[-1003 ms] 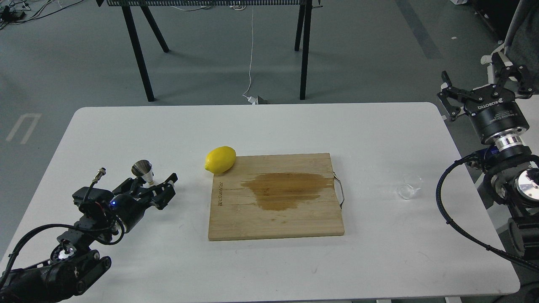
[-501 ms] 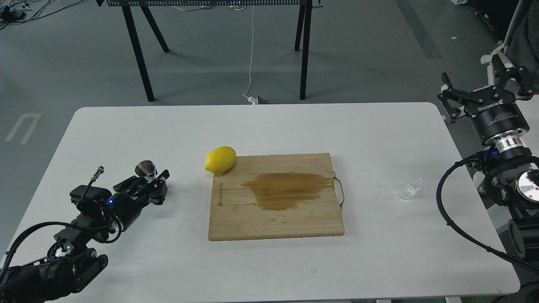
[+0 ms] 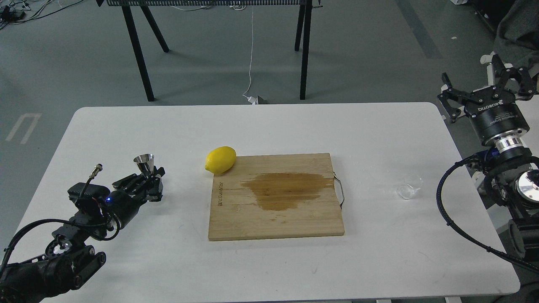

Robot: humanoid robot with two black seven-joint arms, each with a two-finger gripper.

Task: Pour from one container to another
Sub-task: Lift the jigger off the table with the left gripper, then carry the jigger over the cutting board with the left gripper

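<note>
The steel jigger (image 3: 144, 162) stands upright at the table's left, its upper cone showing above my left gripper (image 3: 145, 178), which is shut on its lower half. The clear glass cup (image 3: 409, 186) sits alone on the table at the right, right of the board's handle. My right gripper (image 3: 485, 90) is open and raised beyond the table's right edge, well behind and to the right of the cup, with nothing between its fingers.
A wooden cutting board (image 3: 276, 219) with a dark wet stain (image 3: 286, 189) lies mid-table, with a metal handle (image 3: 340, 191) on its right side. A lemon (image 3: 220, 160) rests at the board's far left corner. Black table legs (image 3: 305, 46) stand on the floor beyond.
My left gripper drew back slightly to the left and its fingers came together around the jigger. The right arm and the cup stayed put.
</note>
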